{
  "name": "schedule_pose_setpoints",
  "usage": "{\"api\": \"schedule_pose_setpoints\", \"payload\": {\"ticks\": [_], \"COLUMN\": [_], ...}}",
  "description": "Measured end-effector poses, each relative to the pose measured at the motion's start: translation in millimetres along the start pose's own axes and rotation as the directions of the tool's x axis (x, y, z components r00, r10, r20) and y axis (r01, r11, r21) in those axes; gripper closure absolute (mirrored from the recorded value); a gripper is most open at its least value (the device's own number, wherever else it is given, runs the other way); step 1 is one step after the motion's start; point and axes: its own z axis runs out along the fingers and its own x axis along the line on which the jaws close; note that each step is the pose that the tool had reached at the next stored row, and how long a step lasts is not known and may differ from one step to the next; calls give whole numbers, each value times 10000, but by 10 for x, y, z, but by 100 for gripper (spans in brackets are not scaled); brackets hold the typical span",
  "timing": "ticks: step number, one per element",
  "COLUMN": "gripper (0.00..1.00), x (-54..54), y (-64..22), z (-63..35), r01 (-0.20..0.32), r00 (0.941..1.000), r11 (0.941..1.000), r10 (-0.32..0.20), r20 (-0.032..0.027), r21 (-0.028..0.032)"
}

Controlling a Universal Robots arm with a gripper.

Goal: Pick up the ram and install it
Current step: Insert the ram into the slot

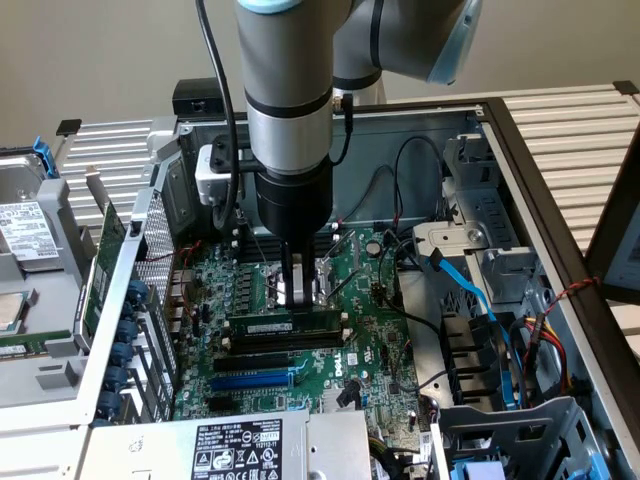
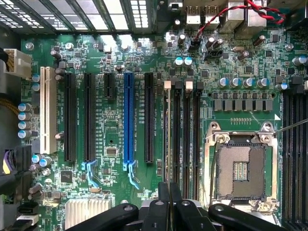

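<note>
The long thin green ram stick with a white label strip (image 1: 285,327) stands on edge in the frontmost of the long black memory slots (image 1: 287,347), just below the middle of the exterior view. Its long axis runs from the exterior view's left to right, parallel to the blue expansion slot (image 1: 252,380). The black two-fingered gripper (image 2: 168,202) is pressed together, pinching the stick's upper edge.

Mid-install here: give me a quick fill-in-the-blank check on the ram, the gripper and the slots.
1. In its bank of four memory slots, the ram stands at the one ____ from the CPU socket.
2. The gripper sits directly above the ram, fingers ____.
3. The second expansion slot away from the ram is ____.
Missing words: farthest; shut; blue.
</note>
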Motion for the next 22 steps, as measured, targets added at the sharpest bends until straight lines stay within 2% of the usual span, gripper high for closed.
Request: {"api": "schedule_pose_setpoints", "payload": {"ticks": [22], "gripper": [87], "x": [-5], "y": [5], "z": [27], "r01": [3], "r00": [10000], "r11": [10000], "r10": [-3], "r20": [1], "r21": [1]}}
